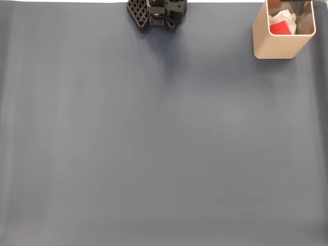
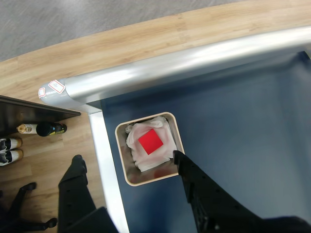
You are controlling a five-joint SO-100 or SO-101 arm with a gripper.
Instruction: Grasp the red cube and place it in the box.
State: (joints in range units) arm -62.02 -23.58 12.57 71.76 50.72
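The red cube (image 2: 150,141) lies inside the beige box (image 2: 177,131) on crumpled white paper (image 2: 163,155). In the wrist view I look straight down into the box. My gripper (image 2: 127,156) hovers above it, open, with one black finger (image 2: 75,177) left of the box and the other finger (image 2: 192,177) at its right corner. Nothing is held between them. In the fixed view the box (image 1: 274,43) stands at the mat's far right corner, and the cube (image 1: 280,28) shows red inside it.
Another black gripper (image 1: 156,13) sits at the top edge of the blue-grey mat (image 1: 154,143). In the wrist view a metal table rail (image 2: 184,63) runs close behind and beside the box. Beyond the rail are wooden floor (image 2: 43,160) and bottles (image 2: 41,129).
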